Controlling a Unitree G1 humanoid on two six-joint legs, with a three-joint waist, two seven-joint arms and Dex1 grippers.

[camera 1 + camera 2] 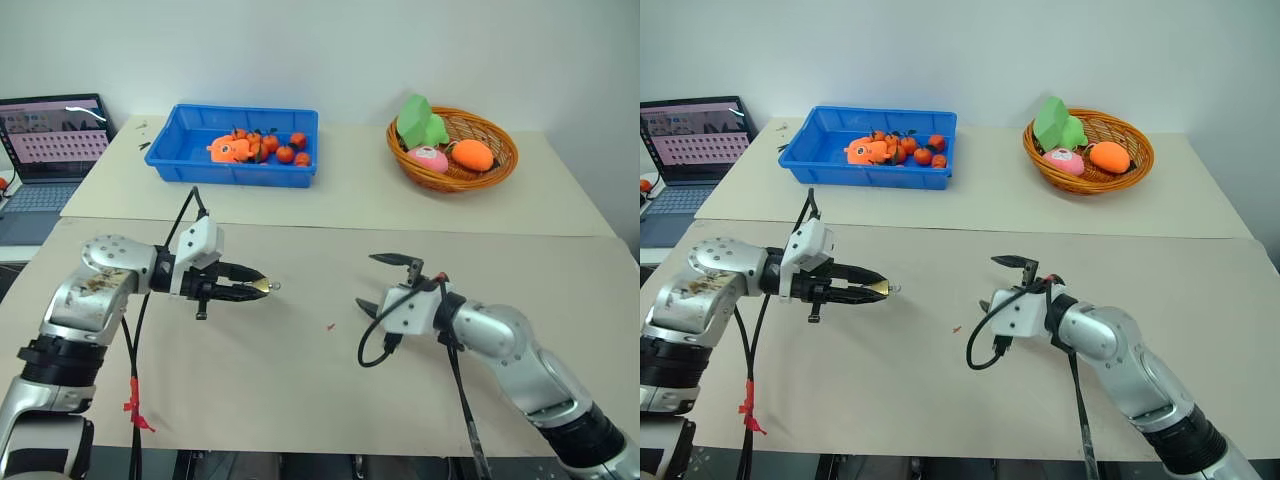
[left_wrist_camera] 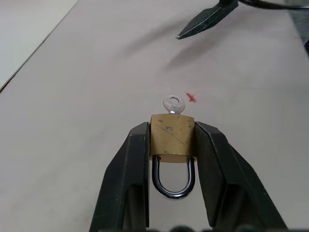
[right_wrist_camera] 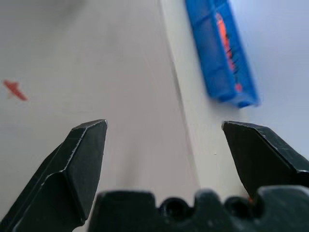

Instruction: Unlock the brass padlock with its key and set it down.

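While clamped: padlock (image 2: 172, 137) between fingers (image 2: 128, 179)

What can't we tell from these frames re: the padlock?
- Padlock, left wrist view: sides hidden by the left end effector fingers; whether the shackle is released, cannot tell.
- Key: blade hidden inside the body, only the bow shows.
- Head views: padlock too small for detail.

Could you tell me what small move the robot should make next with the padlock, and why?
Probably bring the open right gripper across to the key. The left gripper already clamps the brass padlock above the table, the key sticks out of the padlock's body, and the shackle looks still closed.
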